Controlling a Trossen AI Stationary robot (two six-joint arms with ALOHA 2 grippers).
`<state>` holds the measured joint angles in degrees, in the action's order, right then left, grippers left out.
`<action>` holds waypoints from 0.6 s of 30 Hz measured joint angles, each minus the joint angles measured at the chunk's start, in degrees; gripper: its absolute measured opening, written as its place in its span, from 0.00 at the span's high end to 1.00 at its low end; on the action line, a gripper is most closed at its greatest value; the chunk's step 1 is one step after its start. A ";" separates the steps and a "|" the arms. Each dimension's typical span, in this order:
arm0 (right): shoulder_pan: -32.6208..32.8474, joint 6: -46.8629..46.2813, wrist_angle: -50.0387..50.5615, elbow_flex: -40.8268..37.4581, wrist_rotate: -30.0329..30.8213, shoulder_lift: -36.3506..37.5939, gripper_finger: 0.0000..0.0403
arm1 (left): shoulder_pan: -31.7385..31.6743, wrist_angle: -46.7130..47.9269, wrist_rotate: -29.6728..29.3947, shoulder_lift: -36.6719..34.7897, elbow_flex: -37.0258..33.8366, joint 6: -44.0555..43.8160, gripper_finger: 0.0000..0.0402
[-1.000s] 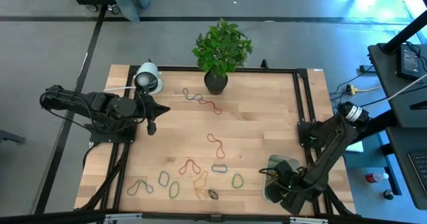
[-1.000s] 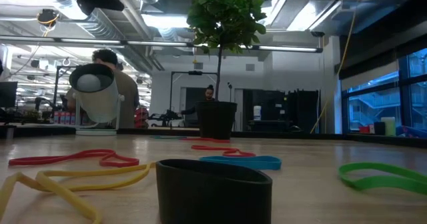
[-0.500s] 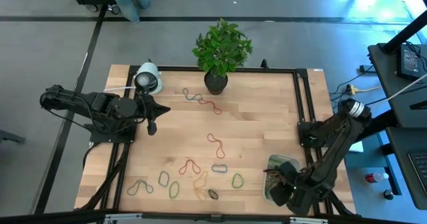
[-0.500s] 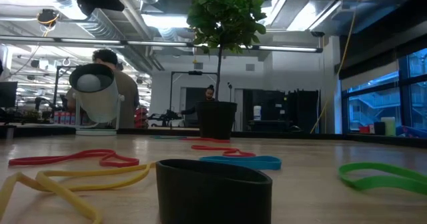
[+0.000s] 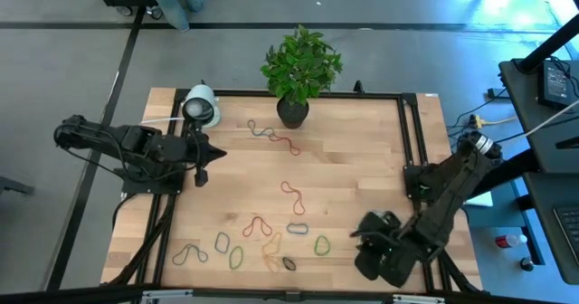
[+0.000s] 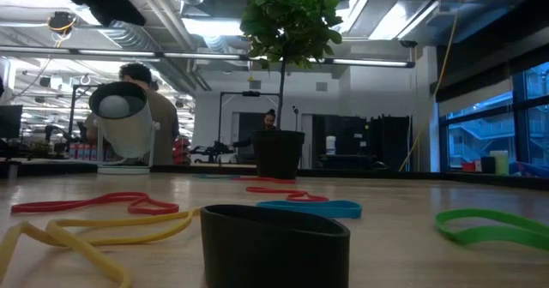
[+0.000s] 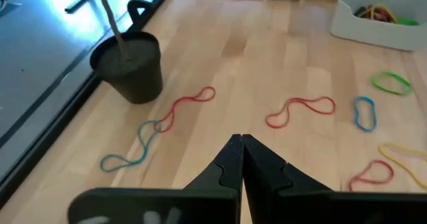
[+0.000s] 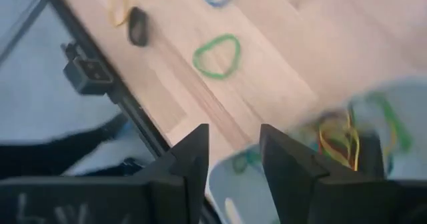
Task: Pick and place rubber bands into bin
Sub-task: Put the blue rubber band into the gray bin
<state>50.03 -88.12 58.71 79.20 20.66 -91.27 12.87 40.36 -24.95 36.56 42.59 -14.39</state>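
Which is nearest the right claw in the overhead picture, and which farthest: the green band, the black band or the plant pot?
From the right gripper, over the table's near right corner:
1. Green band, just to its left.
2. Black band, farther left, near the front edge.
3. Plant pot, at the far edge.

Pale matt wood table (image 5: pixel 362 159), translucent plastic bin (image 7: pixel 373 25), matt black pot (image 7: pixel 130 67).

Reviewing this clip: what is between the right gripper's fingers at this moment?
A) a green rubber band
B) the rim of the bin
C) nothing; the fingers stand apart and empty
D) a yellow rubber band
C: in the right wrist view the right gripper has its fingers apart with only the table and the bin seen beyond the gap; the green rubber band lies loose on the wood.
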 joint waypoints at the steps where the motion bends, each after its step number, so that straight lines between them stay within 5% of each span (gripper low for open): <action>1: -1.17 4.16 -1.19 0.00 -0.09 -0.19 0.67 | 0.22 0.43 0.15 -0.29 0.00 0.00 1.00; 5: -7.11 19.79 -7.62 0.00 -0.99 -1.87 0.67 | 1.31 2.00 0.70 -1.63 0.00 0.30 0.99; 11: -16.18 33.63 -15.86 0.59 -12.76 -8.40 0.68 | 2.40 6.32 0.70 -4.29 0.00 0.60 1.00; 18: -20.32 44.34 -6.40 15.79 -19.29 -22.98 0.68 | 2.58 9.49 0.70 -7.05 0.00 0.61 1.00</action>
<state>29.71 -43.77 52.31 94.99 1.38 -114.26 15.44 49.85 -24.25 29.51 42.59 -13.78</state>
